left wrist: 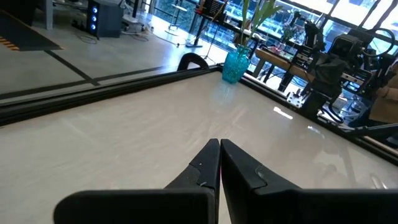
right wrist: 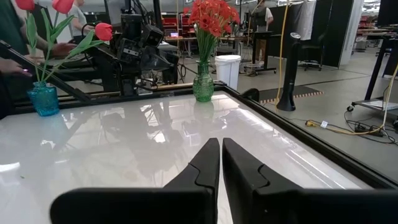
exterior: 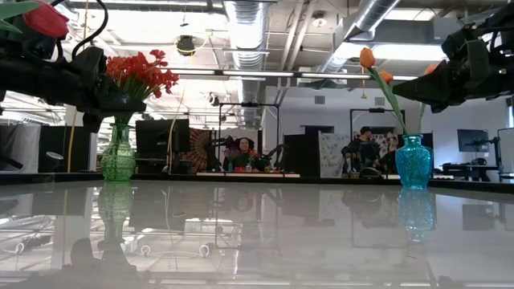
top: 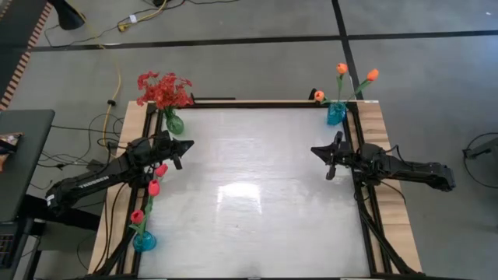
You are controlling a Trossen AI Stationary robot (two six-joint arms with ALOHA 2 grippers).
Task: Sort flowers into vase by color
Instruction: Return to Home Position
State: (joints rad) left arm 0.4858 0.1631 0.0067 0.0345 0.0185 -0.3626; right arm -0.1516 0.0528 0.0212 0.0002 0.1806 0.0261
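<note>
Red many-bloom sprays (top: 162,89) stand in a green glass vase (top: 175,123) at upper left. Orange tulips (top: 342,69) fill a turquoise glass vase (top: 335,113) at upper right, and pinkish-red tulips (top: 153,187) a blue glass vase (top: 144,241) at lower left. The left end effector (top: 189,145) and right end effector (top: 315,150) hover closed over the white tabletop (top: 257,194).

The middle of the table (top: 257,194) is bare, so a gripper can pass freely there from side to side. Obstacles stand only at the edges. A green vase (top: 174,122) with red flowers (top: 163,89) is in the back left corner. A teal vase (top: 336,113) with orange tulips (top: 341,68) is in the back right corner. A blue vase (top: 144,241) with pink tulips (top: 154,187) is in the front left corner. The left gripper (top: 189,144) reaches in between the two left vases, close to the pink tulips. The right gripper (top: 313,150) hangs near the teal vase.
</note>
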